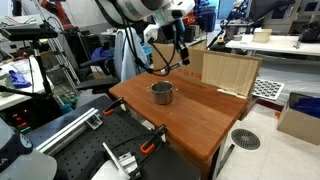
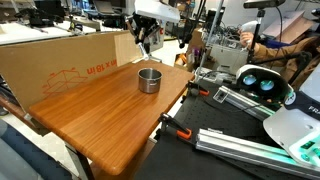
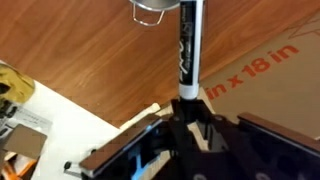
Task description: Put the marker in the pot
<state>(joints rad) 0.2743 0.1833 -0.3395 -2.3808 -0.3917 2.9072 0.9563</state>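
While the gripper (image 3: 188, 106) was clamped on one end of the marker (image 3: 187, 50), it hung above the wooden table (image 1: 205, 112), apart from the pot (image 1: 162, 93).

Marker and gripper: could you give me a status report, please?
Gripper shut on marker, aloft. Pot upright on table, apart. Nothing between them.

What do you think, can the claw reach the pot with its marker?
Probably yes. The claw, holding the marker, hangs in the air a little away from the pot. Nothing stands between them on the table, and the pot's top is open.
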